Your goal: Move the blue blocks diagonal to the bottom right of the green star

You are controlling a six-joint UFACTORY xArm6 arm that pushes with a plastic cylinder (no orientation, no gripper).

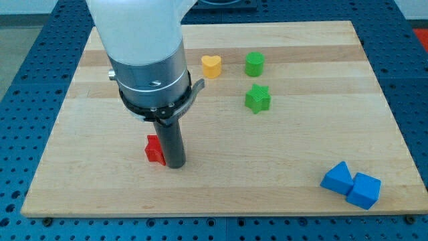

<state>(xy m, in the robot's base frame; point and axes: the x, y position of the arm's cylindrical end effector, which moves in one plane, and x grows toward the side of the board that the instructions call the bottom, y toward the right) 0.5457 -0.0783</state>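
Observation:
Two blue blocks lie touching near the view's bottom right corner of the wooden board: a blue triangular block [336,178] and a blue cube [365,190] to its right. The green star [257,99] sits right of the board's centre, well above and left of the blue blocks. My tip [175,164] is at the lower left part of the board, far left of the blue blocks, touching the right side of a red block [154,150].
A green cylinder-like block [254,64] stands just above the green star. A yellow heart block [211,66] lies to its left. The arm's white and grey body [147,60] covers part of the board's upper left.

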